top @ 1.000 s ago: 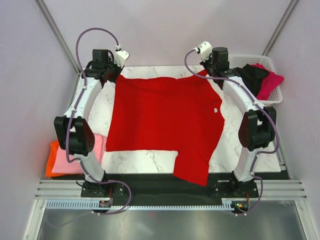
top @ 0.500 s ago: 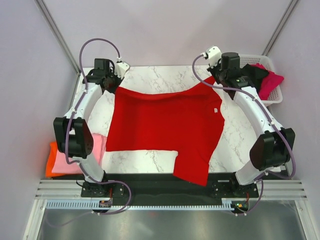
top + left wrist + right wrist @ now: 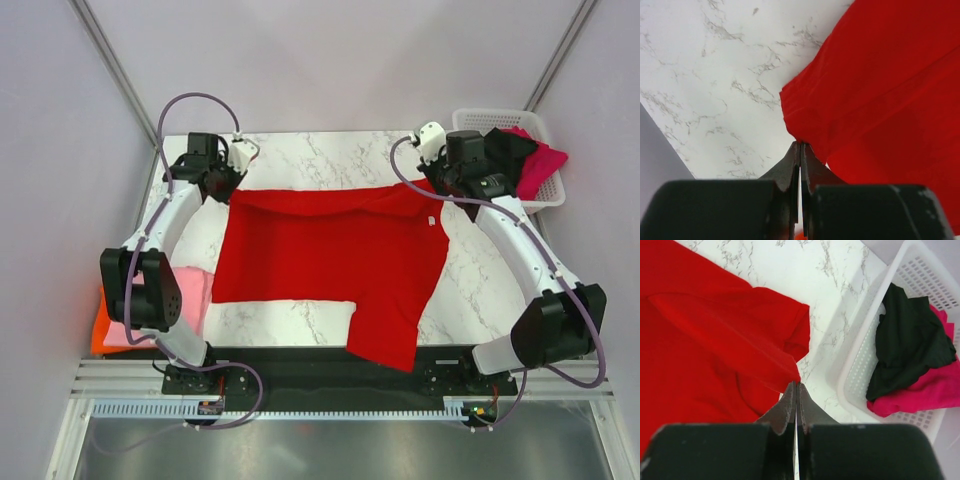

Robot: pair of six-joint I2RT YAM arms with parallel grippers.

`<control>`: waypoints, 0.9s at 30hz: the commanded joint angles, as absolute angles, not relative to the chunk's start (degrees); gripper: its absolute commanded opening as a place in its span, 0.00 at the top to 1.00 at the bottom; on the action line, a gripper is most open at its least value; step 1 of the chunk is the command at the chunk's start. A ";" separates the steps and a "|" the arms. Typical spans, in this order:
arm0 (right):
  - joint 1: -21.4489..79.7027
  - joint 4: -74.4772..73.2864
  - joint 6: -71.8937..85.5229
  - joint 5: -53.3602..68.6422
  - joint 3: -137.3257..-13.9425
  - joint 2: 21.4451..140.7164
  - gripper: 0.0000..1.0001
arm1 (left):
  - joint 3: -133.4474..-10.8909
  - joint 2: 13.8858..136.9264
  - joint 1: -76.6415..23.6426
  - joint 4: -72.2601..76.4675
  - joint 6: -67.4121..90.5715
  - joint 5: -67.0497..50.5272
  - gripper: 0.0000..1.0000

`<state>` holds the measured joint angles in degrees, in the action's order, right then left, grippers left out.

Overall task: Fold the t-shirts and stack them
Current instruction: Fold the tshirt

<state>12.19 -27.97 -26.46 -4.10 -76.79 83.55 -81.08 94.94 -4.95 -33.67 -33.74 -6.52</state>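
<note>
A bright red t-shirt lies spread on the marble table, its far edge lifted and doubled toward the near side, one part hanging over the near edge. My left gripper is shut on the red t-shirt at its far left corner. My right gripper is shut on the red t-shirt at its far right corner. Both pinch a thin fold of cloth at the fingertips. Black and magenta t-shirts lie in the basket. Pink and orange t-shirts sit at the table's left edge.
A white lattice basket stands at the far right corner, close to my right arm; its wall shows in the right wrist view. Bare marble lies beyond the shirt. Grey walls close in on both sides.
Both grippers have drawn the red shirt's far edge toward the near side, folding it over itself. The bare marble strip at the far side has grown.
</note>
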 commanded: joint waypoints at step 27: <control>12.75 -31.47 -24.61 -2.55 -80.59 91.72 0.68 | -84.01 99.55 -2.72 -33.57 -30.59 -4.48 0.58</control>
